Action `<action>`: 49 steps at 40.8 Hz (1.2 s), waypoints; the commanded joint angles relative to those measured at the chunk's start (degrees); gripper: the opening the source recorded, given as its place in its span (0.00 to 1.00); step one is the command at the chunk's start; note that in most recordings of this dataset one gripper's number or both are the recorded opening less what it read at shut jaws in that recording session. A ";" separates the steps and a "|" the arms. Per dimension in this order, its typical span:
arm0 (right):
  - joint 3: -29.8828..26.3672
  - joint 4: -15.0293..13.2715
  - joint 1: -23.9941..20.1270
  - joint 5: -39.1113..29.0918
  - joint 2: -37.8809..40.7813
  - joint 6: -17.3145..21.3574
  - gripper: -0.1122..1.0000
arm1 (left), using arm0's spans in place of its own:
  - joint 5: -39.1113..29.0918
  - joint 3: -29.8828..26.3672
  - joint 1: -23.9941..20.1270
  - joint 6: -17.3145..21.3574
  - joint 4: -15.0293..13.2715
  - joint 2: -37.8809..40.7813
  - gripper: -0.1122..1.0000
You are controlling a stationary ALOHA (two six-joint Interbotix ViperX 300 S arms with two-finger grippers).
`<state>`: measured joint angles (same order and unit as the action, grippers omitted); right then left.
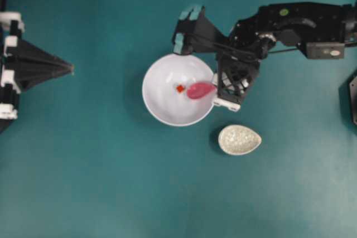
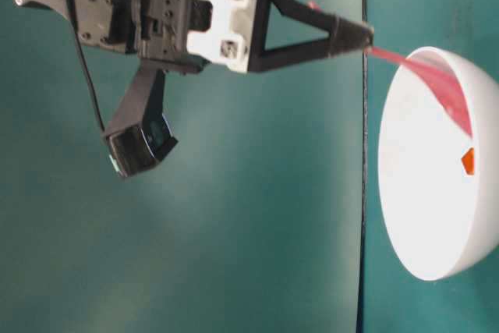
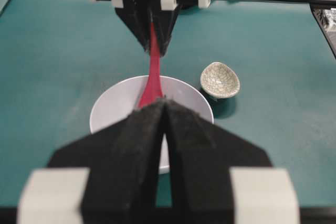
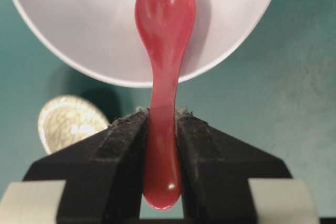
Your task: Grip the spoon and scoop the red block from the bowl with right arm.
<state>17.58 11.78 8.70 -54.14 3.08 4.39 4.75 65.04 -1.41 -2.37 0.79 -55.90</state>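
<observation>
The pink spoon (image 1: pixel 199 90) is held by its handle in my right gripper (image 1: pixel 216 85), which is shut on it. The scoop reaches into the white bowl (image 1: pixel 166 110) and lies just right of the tiny red block (image 1: pixel 180 88), close to it. At table level the spoon (image 2: pixel 437 83) slants down into the bowl (image 2: pixel 429 216) above the block (image 2: pixel 468 161). In the right wrist view the spoon (image 4: pixel 165 24) hides the block and my gripper (image 4: pixel 163 116) clamps the handle. My left gripper (image 1: pixel 70 69) is shut and empty at the far left; its own view shows the tips (image 3: pixel 165 102) together.
A small oval speckled cream dish (image 1: pixel 239 139) sits on the teal table just right of and below the bowl, close to my right arm. It also shows in the left wrist view (image 3: pixel 220 80) and the right wrist view (image 4: pixel 68 121).
</observation>
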 commanded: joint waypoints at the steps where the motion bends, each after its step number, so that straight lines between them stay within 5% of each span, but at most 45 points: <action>1: -2.37 -0.97 -0.09 1.49 0.09 0.09 0.30 | 0.26 -1.76 0.00 -0.09 0.18 0.18 0.10; 34: -4.83 -1.76 -4.66 3.60 3.34 -0.26 0.30 | 0.26 -1.76 -0.09 -0.09 0.18 0.26 0.10; 49: -4.83 -1.85 -4.75 10.02 3.43 0.26 0.30 | 0.26 -1.76 -0.09 -0.09 0.18 0.26 0.10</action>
<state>13.97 9.84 4.13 -45.53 7.38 4.22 4.75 65.04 -1.41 -2.46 0.79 -55.90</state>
